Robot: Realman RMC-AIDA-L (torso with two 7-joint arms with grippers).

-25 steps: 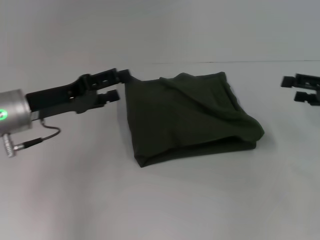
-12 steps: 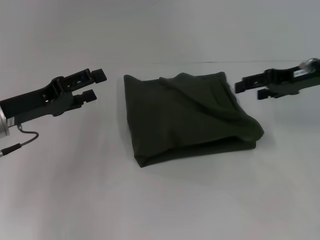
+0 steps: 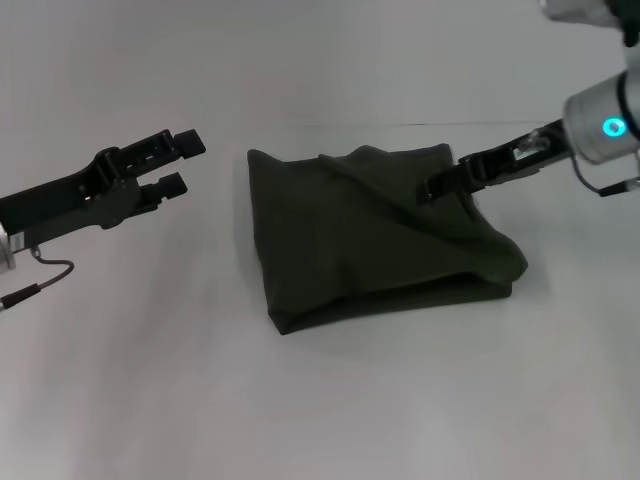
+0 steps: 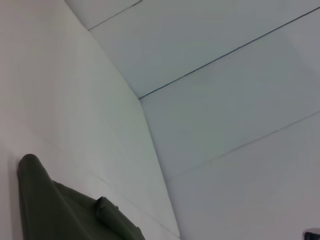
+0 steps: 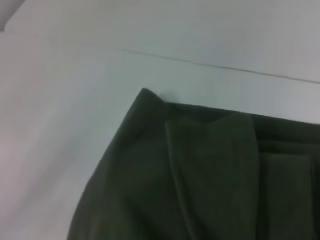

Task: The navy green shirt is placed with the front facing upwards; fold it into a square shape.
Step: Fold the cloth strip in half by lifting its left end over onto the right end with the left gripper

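Looking down from the head camera, I see the navy green shirt point(image 3: 375, 235) lying as a folded, roughly square bundle near the middle of the white surface point(image 3: 200, 400), a little toward the far edge, with thick rumpled folds along its right side and a diagonal ridge running across its top layer. My left tool point(image 3: 180, 163) hangs above the surface off the shirt's left side, apart from the cloth, its two dark fingers point(image 3: 188, 143) standing moderately spread with nothing between them. My right tool point(image 3: 432, 190) reaches in from the right edge and sits over the shirt's far right corner, its tip low against the fabric; I cannot tell from any view whether its jaws are parted or pinched on cloth. The left wrist camera catches only a far corner of the shirt point(image 4: 55, 210) with a small rolled fold, plus bare surface and wall beyond. The right wrist camera looks down on the shirt point(image 5: 200, 170), showing its far left corner and overlapping folded layers.
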